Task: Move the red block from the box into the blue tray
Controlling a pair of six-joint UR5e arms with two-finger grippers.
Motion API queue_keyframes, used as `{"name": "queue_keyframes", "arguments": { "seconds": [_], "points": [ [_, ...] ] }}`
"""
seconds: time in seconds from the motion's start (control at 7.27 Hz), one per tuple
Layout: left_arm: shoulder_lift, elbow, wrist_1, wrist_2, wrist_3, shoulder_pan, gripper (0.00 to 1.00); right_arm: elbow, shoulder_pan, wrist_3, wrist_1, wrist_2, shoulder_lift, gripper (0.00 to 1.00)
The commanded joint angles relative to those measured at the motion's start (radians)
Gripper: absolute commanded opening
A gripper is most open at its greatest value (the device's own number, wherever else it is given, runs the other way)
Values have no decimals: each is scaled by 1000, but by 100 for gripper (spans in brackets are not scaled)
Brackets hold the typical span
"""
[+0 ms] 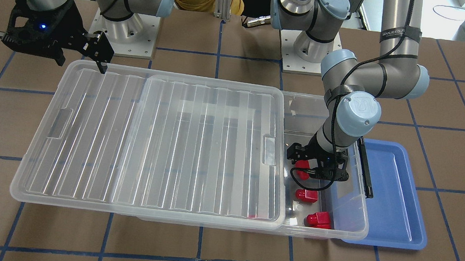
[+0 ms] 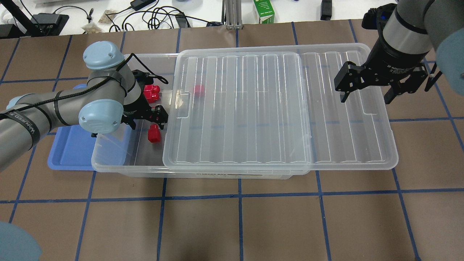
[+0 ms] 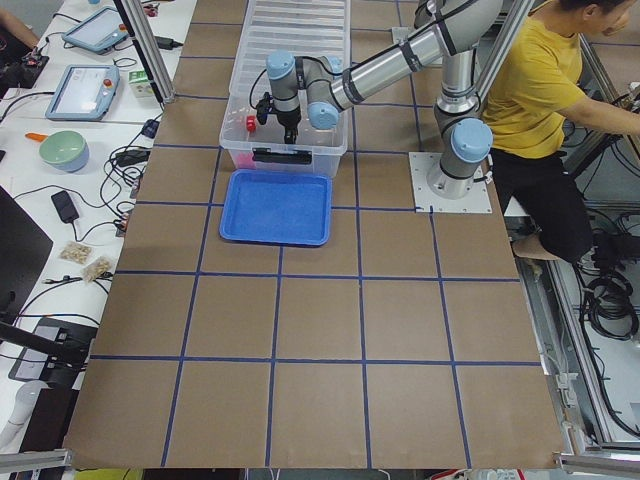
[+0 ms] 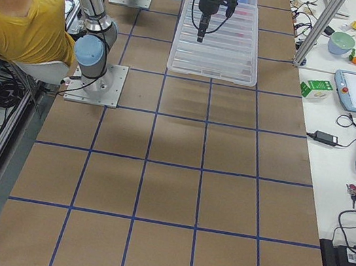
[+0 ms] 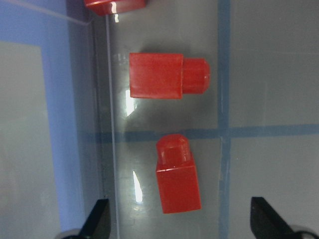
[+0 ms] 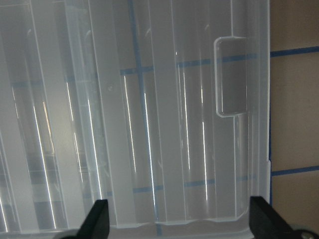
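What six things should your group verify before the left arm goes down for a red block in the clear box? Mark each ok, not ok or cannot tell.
1. Is the lid off the blocks' end of the box? Ok.
2. Is the left claw open? Ok, fingertips wide apart.
3. Does the red block lie between its fingertips? Ok, in the wrist view.
4. Is the neighbouring block apart from the target? Ok, a gap shows.
5. Is the blue tray bare, beside the box's open end? Ok.
6. Is the right claw out of the way? Ok, open above the lid's far end.
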Motion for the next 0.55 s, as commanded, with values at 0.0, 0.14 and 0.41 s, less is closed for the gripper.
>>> {"name": "queue_keyframes", "arguments": {
  "seconds": [0.0, 0.14, 0.41],
  "points": [
    [-21, 1, 10, -1, -2, 3, 100, 0, 0, 0, -2, 0, -1, 100],
    [-24, 0, 12, 0, 0, 4, 100, 0, 0, 0, 0, 0, 0, 100],
    [-43, -17, 15, -6, -3, 22, 100, 0, 0, 0, 0, -9, -1, 100]
  ]
}}
